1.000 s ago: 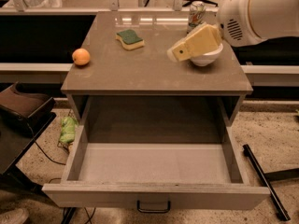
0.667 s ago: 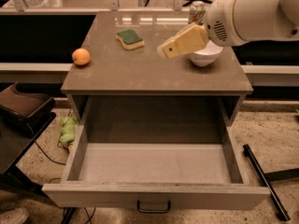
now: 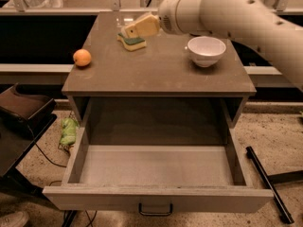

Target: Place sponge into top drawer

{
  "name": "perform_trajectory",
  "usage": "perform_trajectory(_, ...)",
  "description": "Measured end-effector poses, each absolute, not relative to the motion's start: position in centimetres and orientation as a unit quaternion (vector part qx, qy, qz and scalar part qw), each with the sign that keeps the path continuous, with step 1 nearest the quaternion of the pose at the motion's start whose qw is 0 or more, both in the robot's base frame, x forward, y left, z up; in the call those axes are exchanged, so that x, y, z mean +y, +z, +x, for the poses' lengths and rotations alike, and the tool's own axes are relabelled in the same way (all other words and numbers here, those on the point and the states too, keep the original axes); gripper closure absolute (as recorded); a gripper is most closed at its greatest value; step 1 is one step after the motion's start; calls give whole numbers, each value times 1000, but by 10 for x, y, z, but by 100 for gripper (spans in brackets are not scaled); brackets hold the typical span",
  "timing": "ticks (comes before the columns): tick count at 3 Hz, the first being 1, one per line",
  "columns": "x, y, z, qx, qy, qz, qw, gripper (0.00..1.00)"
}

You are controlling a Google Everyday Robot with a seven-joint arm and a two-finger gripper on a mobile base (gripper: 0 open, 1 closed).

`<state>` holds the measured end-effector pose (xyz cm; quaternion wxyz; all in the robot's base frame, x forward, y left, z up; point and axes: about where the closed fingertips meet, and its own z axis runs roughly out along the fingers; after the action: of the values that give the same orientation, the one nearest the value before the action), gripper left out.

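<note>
Grey-beige top drawer (image 3: pixel 156 200) is pulled wide open nearest me, so the drop spot is ready and I reckon the pick is the job right now. Further back on the cabinet top (image 3: pixel 156 74), the orange (image 3: pixel 82 57) sits well left and the white bowl (image 3: pixel 207 50) right, neither blocking, though I'd lift straight up before swinging forward. Sponge (image 3: pixel 134 42) lies near the far edge with the gripper (image 3: pixel 129 31) right over it, can't tell if it's open or closed or touching yet, so I'd centre it across the sponge before squeezing.
</note>
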<state>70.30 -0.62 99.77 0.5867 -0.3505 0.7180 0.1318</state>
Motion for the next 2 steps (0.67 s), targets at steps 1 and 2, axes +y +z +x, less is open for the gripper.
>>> perform_trajectory(1,35,974,760,707,157,-352,593,0)
perform_trajectory(2,67,944,808,711,169,-348,588,0)
